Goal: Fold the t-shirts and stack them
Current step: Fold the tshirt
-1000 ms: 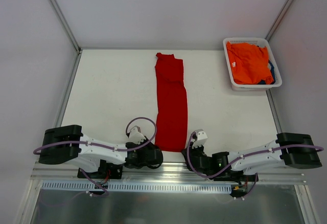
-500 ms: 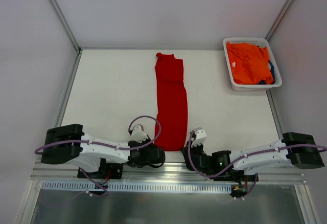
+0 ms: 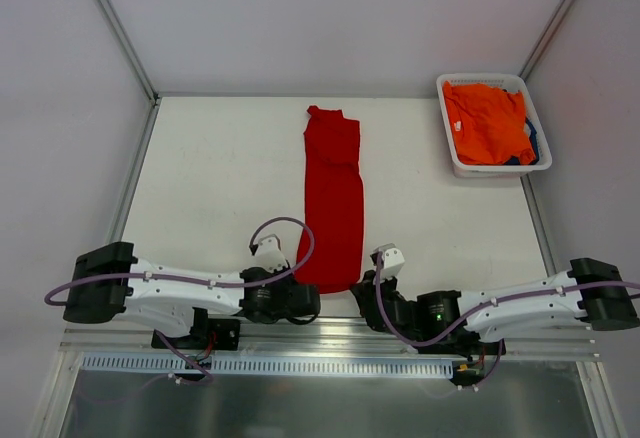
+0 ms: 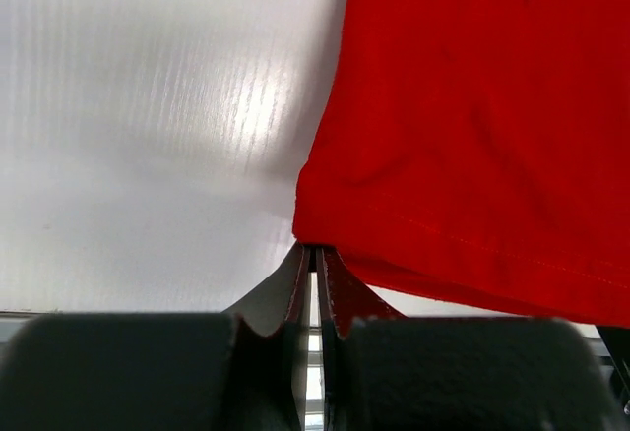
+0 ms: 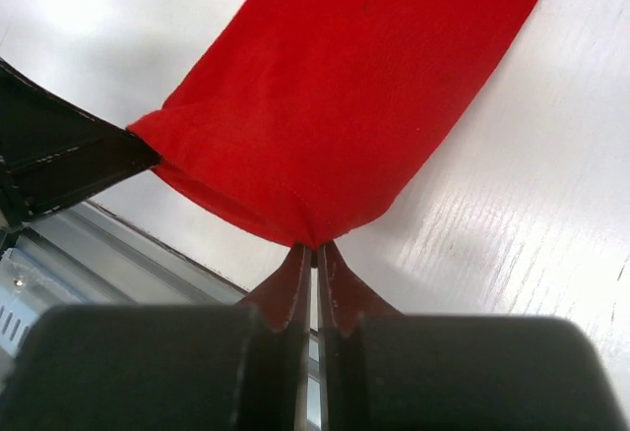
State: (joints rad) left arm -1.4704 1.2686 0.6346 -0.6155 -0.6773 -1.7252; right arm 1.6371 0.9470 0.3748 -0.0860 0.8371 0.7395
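A bright red t-shirt [image 3: 334, 193] lies folded into a long narrow strip down the middle of the white table. Its near end is lifted slightly off the table. My left gripper [image 3: 308, 295] is shut on the near left corner of the red t-shirt [image 4: 472, 116]. On the near right corner of the same shirt [image 5: 345, 96], my right gripper [image 3: 358, 295] is also shut. Both pairs of fingertips pinch the hem, seen at the left gripper [image 4: 315, 247] and the right gripper [image 5: 315, 246]. An orange t-shirt [image 3: 485, 121] fills the basket, with a dark blue one [image 3: 533, 143] showing at its edge.
The white plastic basket [image 3: 455, 163] stands at the far right corner of the table. Grey walls and metal rails [image 3: 135, 173] close in the table on three sides. A slotted metal rail [image 3: 300, 363] runs along the near edge under both arms.
Both arms have risen, bringing the shirt's near corners with them. The near end of the red strip now sits a little higher above the table.
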